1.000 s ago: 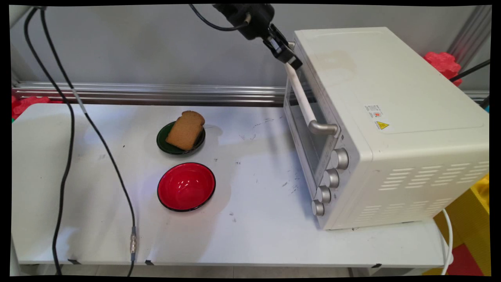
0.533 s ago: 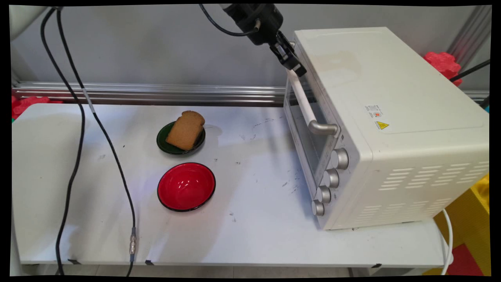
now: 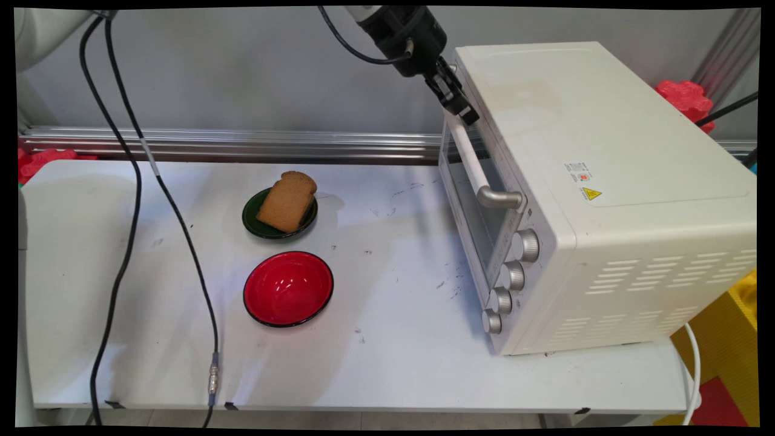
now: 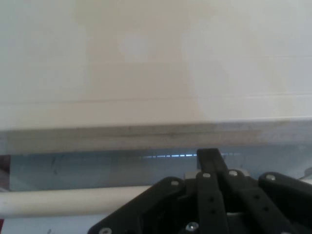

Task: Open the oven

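Gripper: the black gripper (image 3: 465, 112) comes in from the top edge and sits at the far end of the oven's handle (image 3: 471, 154), touching it or just short of it. The main view does not settle which.
Grip state: it is closed. In the hand view only the black linkage shows, with the handle running in from the left and passing behind it.
Change: over the last second the gripper has slid a little to the right and downward, from beside the oven's top far corner to the handle's far end.
Handle: a pale bar across the top of the door, with a grey bracket at its near end. It has not shifted.
Door: the glass door (image 3: 478, 212) looks shut against the oven front, as it did a second ago.
Oven: the white oven (image 3: 605, 151) stands on the right of the table, with four grey knobs (image 3: 511, 275) at its near corner. It has not moved.
Hand view: the oven's pale top fills the upper part, with the door's edge below it.
Bread: a brown slice (image 3: 286, 201) lies on a green plate (image 3: 249, 225), left of the oven and well apart from the gripper. It is unchanged.
Bowl: a red bowl (image 3: 288, 289) sits just on the near side of the plate and has not moved.
Cables: the black cables (image 3: 124, 242) hang over the table's left part and have swung slightly to the right with the arm.
Table: the white table (image 3: 393, 357) carries all of these.
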### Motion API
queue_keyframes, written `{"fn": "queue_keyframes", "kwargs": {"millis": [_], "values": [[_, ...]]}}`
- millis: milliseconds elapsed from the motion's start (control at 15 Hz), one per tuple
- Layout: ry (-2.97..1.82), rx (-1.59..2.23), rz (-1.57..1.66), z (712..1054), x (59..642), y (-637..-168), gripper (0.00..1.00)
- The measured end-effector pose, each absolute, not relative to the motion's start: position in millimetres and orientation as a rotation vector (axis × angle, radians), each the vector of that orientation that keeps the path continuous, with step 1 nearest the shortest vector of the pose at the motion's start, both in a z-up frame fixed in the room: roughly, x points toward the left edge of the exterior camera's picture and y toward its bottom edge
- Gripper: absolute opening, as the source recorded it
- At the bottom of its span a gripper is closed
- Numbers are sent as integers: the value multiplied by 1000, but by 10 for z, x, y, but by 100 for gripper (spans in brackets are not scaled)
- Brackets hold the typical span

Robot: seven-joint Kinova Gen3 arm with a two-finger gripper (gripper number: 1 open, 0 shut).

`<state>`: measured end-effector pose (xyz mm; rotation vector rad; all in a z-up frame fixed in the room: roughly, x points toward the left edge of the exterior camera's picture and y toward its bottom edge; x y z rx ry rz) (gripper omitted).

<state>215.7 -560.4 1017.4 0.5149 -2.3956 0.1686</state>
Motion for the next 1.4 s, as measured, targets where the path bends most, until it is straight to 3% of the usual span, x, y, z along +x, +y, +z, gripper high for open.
{"fn": "queue_keyframes", "kwargs": {"millis": [1400], "values": [[-2426,533,181,9854,2344,-5610,0]]}}
